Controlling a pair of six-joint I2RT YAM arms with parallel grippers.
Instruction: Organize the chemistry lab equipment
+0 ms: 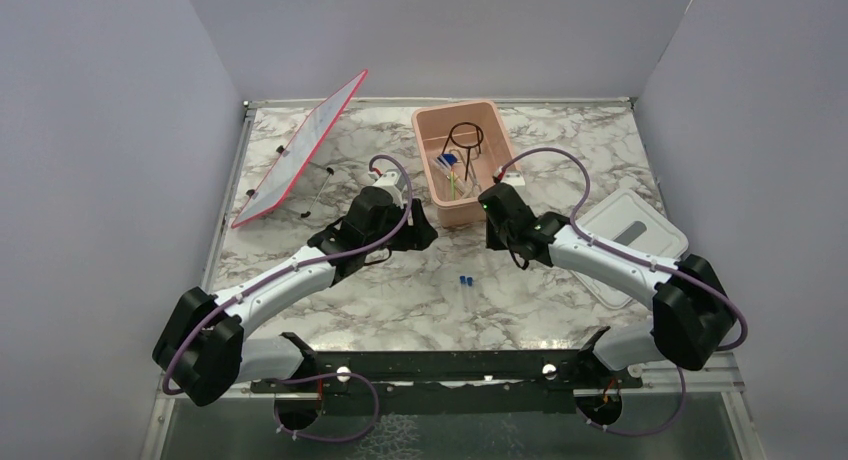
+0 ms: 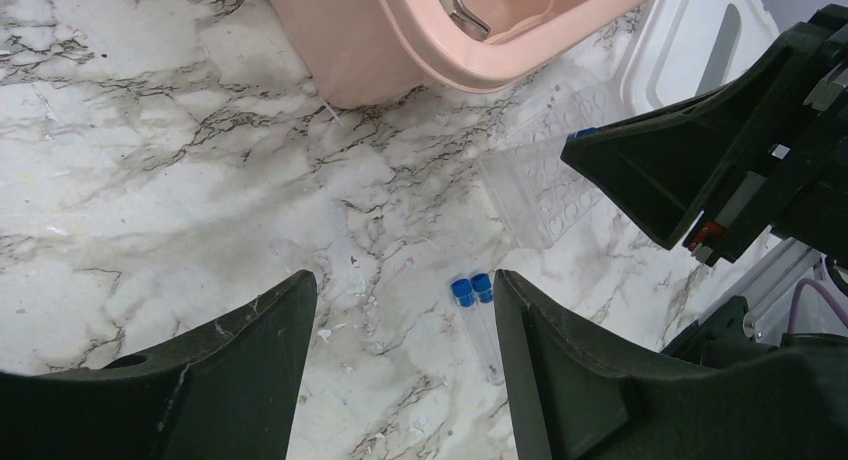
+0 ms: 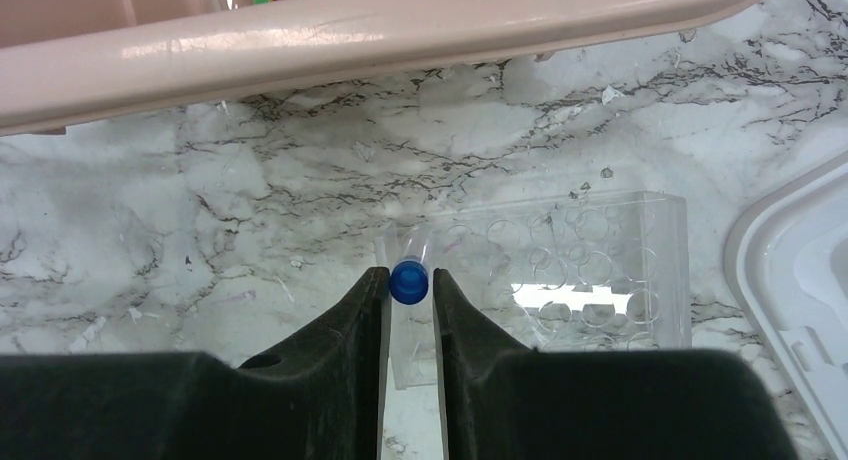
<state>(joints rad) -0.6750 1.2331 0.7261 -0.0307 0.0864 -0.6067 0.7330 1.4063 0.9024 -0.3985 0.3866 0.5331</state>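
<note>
A grey-veined white marble tabletop (image 1: 420,300) is lying inside pale lilac walls, with a pink rectangular plastic tub (image 1: 424,155) sitting at its far middle. The right gripper (image 3: 409,305) is pinching a clear tube with a blue cap (image 3: 409,281) between nearly closed fingers (image 3: 340,350). The cap is poking out just past the fingertips, while the tube's body is pointing away from them, beyond the cap. Just beyond and to the right of those fingertips, a clear plastic rack with round holes (image 3: 600,270) is lying flat on the marble; whether the tube is touching it is hard to make out. The left gripper (image 2: 402,280) is hanging wide open and holding nothing. Two clear blue-capped tubes (image 2: 478,315) are lying side by side on the marble in its gap, just beside the finger on the right of the wrist view. The tub's contents are showing only as a black wire ring (image 1: 465,135) and small blurred pieces.
</note>
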